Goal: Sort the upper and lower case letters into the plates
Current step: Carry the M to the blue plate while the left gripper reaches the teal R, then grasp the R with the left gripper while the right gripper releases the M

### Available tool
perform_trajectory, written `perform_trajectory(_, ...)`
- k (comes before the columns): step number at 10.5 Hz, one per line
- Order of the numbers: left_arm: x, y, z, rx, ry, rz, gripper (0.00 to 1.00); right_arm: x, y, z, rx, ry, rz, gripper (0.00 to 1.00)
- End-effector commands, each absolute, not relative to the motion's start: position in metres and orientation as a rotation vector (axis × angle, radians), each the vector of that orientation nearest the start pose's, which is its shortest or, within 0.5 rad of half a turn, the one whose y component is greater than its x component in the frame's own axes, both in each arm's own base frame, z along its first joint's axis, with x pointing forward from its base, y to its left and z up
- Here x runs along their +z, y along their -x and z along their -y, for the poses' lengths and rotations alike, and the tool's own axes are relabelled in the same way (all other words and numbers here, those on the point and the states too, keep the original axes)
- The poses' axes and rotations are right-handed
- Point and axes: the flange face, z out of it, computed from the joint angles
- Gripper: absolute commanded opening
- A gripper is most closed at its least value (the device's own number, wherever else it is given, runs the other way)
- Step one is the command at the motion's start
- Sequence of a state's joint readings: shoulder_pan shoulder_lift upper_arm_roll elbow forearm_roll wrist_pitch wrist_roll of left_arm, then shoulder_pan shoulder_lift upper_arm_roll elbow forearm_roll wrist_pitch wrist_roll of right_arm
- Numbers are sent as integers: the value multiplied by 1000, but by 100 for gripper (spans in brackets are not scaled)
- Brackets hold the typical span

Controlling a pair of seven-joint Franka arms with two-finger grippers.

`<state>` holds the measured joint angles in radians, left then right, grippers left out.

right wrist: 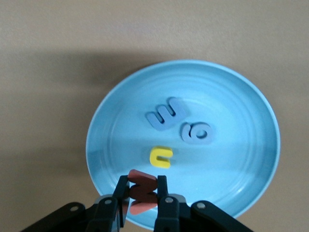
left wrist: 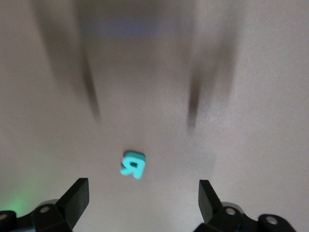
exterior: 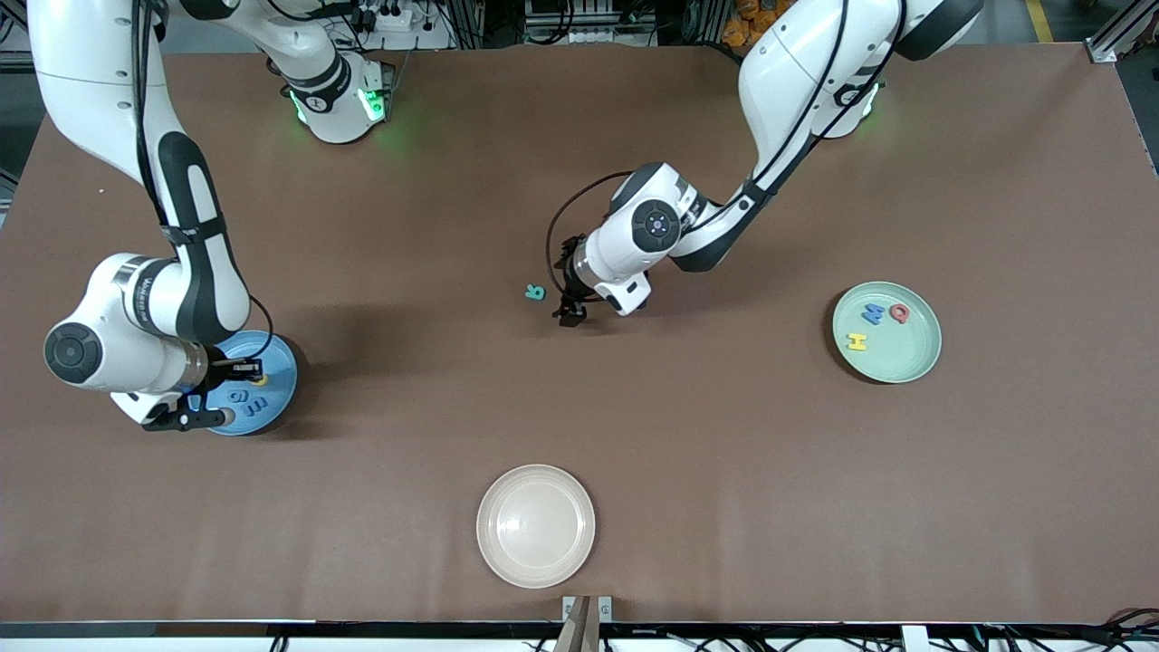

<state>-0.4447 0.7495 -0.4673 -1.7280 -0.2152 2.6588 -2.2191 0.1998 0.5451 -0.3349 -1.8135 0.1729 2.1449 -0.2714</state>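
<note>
My right gripper (exterior: 214, 417) (right wrist: 143, 193) hangs over the rim of the sky blue plate (exterior: 277, 362) (right wrist: 231, 106), shut on a red letter (right wrist: 143, 189). In that plate lie two blue letters (right wrist: 165, 114) (right wrist: 197, 133) and a yellow one (right wrist: 161, 157). A lone teal letter (exterior: 535, 292) (left wrist: 133, 164) lies on the table's middle. My left gripper (exterior: 570, 315) (left wrist: 144, 192) is low beside it, open, and the letter lies just ahead of its fingertips, apart from both. The mint green plate (exterior: 914, 353) holds a blue letter (exterior: 872, 313), a red letter (exterior: 899, 313) and a yellow letter (exterior: 857, 341).
A cream-white plate (exterior: 536, 526) with nothing in it sits near the table edge closest to the front camera. The brown table (exterior: 724, 453) runs bare between the plates. The two arm bases stand along the edge farthest from that camera.
</note>
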Motion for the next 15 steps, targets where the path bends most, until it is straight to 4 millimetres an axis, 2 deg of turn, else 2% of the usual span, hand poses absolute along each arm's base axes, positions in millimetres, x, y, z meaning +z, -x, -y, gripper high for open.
perform_trajectory(1,193,-460,541,-609,-1880,-2126,100,258,-609,80,279,3121,125,36)
perform_trajectory(2,182,-454,545,-549,-1927,-2087,100,257,-608,93,282,3123,150,96)
perform_trajectory(3,169,-445,555,-502,-1956,-2036,100,259,-607,103,279,3121,147,100)
perform_trajectory(4,165,-437,562,-478,-1975,-2004,100,262,-609,101,280,3120,135,100)
perform_trajectory(6,168,-425,571,-456,-2086,-1866,100,266,-612,96,265,3118,127,100)
perform_trajectory(8,165,-422,572,-452,-2109,-1848,100,281,-612,94,246,3114,89,100)
perform_trajectory(9,162,-422,569,-441,-2158,-1787,100,292,-612,92,224,3111,91,100)
perform_trajectory(12,149,-422,565,-436,-2185,-1766,100,316,-601,94,261,3061,25,100)
perform_trajectory(13,145,-422,564,-442,-2179,-1777,100,321,-601,78,276,3034,-19,100)
perform_trajectory(14,142,-422,563,-448,-2175,-1788,93,329,-600,74,264,3026,-74,100)
perform_trajectory(15,142,-422,563,-450,-2169,-1796,75,334,-601,68,258,3034,-48,100)
